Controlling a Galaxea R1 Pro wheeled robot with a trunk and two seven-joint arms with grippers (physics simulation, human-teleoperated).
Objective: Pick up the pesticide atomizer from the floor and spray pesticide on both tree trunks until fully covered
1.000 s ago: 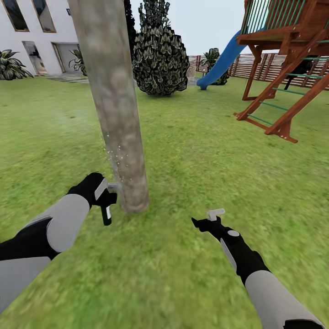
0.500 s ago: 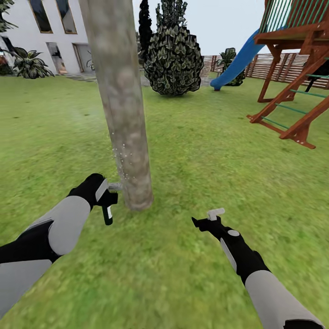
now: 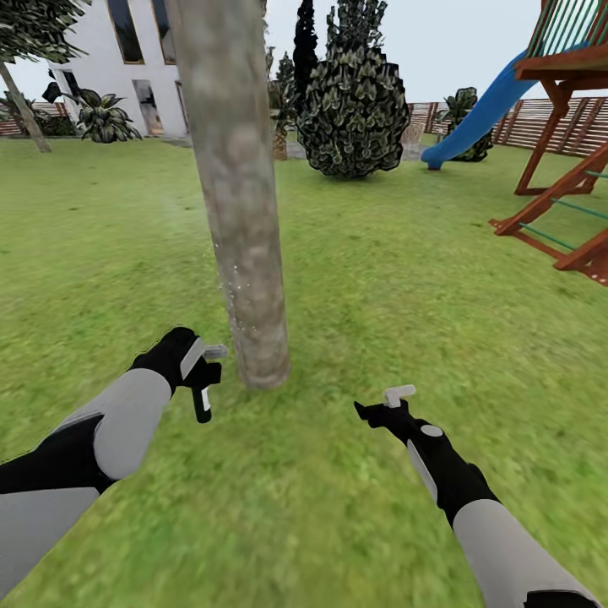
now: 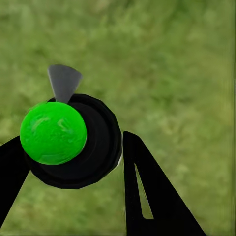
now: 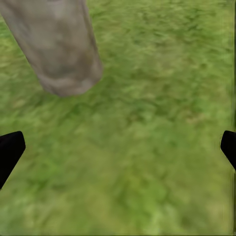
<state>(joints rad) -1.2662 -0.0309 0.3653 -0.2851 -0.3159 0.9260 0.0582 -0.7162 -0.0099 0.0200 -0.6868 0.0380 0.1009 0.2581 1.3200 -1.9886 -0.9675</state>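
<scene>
**Sprayer held at the base of a tree trunk**

In the head view, a thick mottled beige-grey tree trunk [image 3: 241,194] rises from the lawn [image 3: 380,279] left of centre and leaves the frame at the top. At lower left, the left gripper [image 3: 196,363] is clamped on the pesticide atomizer [image 3: 203,397], a small black sprayer with a white patch. Its body hangs downward and the gripper's pale piece points right, toward the foot of the trunk, just beside the bark but not touching. Faint white specks dot the trunk above the gripper, probably spray.

The left wrist view shows the atomizer [image 4: 73,140] between two black fingers [image 4: 147,196], with a bright green ball on top.

At lower centre-right, the right gripper [image 3: 384,408] hangs empty over grass, fingers spread wide, farther from the trunk. The left arm is clearly the nearer one, and the trunk's long axis runs upright, so further coverage likely means sweeping the nozzle up along it.
</scene>
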